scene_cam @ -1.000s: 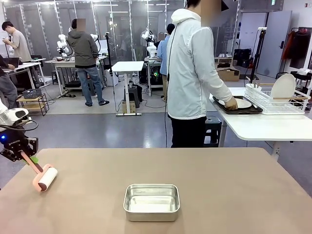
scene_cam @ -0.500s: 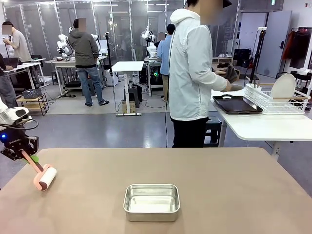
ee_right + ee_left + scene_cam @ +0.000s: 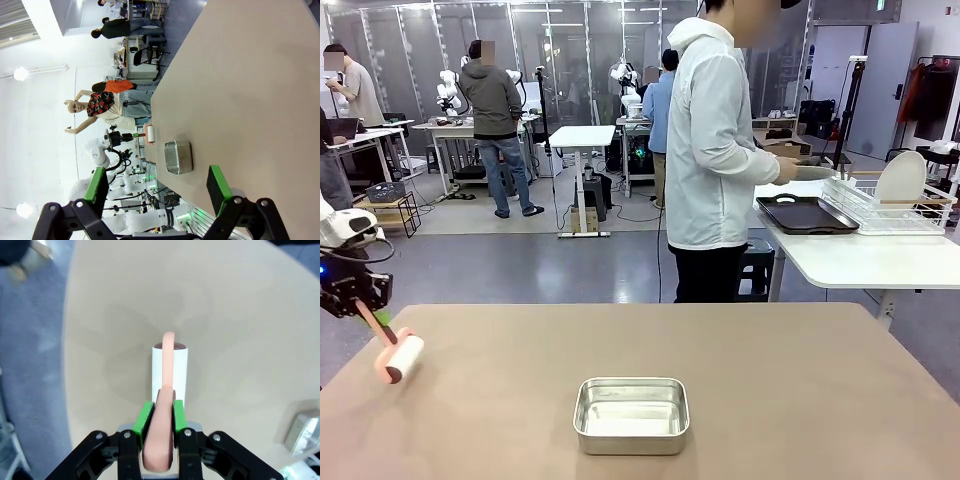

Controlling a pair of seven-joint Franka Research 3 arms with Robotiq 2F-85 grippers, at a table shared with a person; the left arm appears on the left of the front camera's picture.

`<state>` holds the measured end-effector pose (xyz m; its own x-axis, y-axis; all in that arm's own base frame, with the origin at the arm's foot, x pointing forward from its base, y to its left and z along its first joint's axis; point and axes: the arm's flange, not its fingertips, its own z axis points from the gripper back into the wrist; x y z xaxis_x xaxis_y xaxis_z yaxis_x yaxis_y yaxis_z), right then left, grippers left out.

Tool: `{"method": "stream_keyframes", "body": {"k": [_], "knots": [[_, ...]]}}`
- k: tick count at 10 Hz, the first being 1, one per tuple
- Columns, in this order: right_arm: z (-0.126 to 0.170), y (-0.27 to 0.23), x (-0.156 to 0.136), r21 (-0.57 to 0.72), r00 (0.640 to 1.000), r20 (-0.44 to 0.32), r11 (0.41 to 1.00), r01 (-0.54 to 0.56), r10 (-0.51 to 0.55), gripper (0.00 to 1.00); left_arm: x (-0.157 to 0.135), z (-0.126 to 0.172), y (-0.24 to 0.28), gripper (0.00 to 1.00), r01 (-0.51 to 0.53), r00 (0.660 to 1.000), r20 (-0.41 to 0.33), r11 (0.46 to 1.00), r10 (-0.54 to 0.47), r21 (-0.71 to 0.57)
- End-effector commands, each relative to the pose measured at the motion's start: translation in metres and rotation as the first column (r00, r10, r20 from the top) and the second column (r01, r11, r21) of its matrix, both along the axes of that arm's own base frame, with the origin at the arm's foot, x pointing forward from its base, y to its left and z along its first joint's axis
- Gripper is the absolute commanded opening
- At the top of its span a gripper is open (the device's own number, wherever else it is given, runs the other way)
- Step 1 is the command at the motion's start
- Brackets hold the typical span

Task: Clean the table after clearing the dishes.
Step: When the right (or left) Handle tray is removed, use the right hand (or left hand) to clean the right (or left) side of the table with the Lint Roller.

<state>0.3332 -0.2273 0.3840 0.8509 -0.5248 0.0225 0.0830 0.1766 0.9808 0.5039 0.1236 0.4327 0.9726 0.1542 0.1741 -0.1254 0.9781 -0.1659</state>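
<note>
My left gripper (image 3: 358, 302) is shut on the pink handle of a lint roller (image 3: 402, 358), whose white roll is just above the tan table (image 3: 770, 380) near its left edge. In the left wrist view the green pads (image 3: 146, 416) clamp the handle, and the lint roller (image 3: 170, 365) points away over the table (image 3: 240, 315). My right gripper (image 3: 157, 172) hangs open above the table (image 3: 240, 75) with nothing in it. Of the dishes, a dark tray (image 3: 807, 214) lies bare on the white side table and a white plate (image 3: 901, 178) stands in the wire rack.
A small steel pan (image 3: 631, 413) sits at the front middle of the table, also seen as the pan (image 3: 178, 156) and pan (image 3: 302, 432). A person (image 3: 715, 150) stands at the far side, hands at the wire rack (image 3: 880, 205).
My left gripper has drawn the lint roller to the left, closer to the table's edge. The person lifted the plate off the dark tray and moved their hands toward the rack.
</note>
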Motion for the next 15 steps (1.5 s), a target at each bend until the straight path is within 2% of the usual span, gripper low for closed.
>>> {"method": "stream_keyframes", "body": {"k": [1,2,6,8,11,13,14,15], "knots": [[0.002,0.002,-0.001,0.004,1.0,0.004,1.0,-0.001,0.001,1.0,-0.013,0.02,0.007,0.22,-0.01,1.0,0.028,0.989,0.006,0.145],[0.002,0.002,-0.001,0.004,1.0,0.004,1.0,-0.001,0.001,1.0,-0.015,0.027,0.012,0.22,-0.013,1.0,0.026,0.983,0.009,0.184],[0.002,0.002,-0.001,0.004,1.0,0.004,1.0,-0.001,0.001,1.0,-0.031,0.075,0.004,0.22,0.031,0.991,0.114,0.953,-0.068,0.301],[0.002,0.002,-0.001,0.004,1.0,0.004,1.0,-0.001,0.001,1.0,-0.043,0.095,-0.013,0.22,0.133,0.97,0.153,0.939,-0.189,0.318],[0.002,0.002,-0.001,0.004,1.0,0.004,1.0,-0.001,0.001,1.0,-0.059,0.112,-0.052,0.22,0.263,0.919,0.171,0.876,-0.355,0.403],[0.002,0.002,-0.001,0.004,1.0,0.004,1.0,-0.001,0.001,1.0,-0.061,0.116,-0.064,0.22,0.282,0.903,0.202,0.877,-0.38,0.388],[0.002,0.002,-0.001,0.004,1.0,0.004,1.0,-0.001,0.001,1.0,-0.053,0.119,-0.062,0.22,0.27,0.927,0.149,0.889,-0.343,0.369],[0.002,0.002,-0.001,0.004,1.0,0.004,1.0,-0.001,0.001,1.0,-0.053,0.119,-0.062,0.22,0.27,0.927,0.149,0.889,-0.343,0.369]]}}
